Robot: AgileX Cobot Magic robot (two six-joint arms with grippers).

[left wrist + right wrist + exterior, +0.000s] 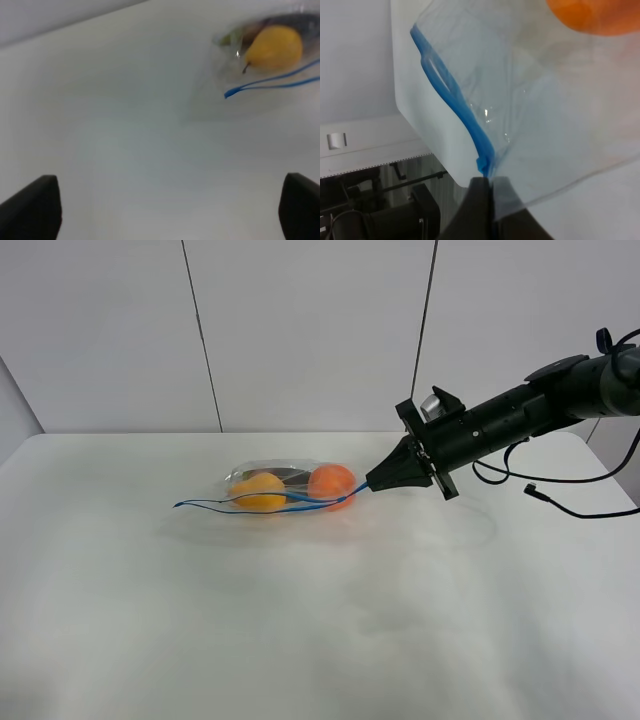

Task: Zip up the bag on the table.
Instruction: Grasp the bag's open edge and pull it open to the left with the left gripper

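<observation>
One bag point(285, 488) lengthwise left-right on the table point(300, 640), zip end in clamped right jaws; left jaws wide, empty.

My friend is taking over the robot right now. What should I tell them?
Right gripper: shut on one end of the bag, at its zip.
Left gripper: open, holding nothing, over the table short of the bag's other end.
Bag lies on the table, pear and orange inside.
Done: one end pinched.
Left: the zip's blue strips gape apart; close them.
</observation>
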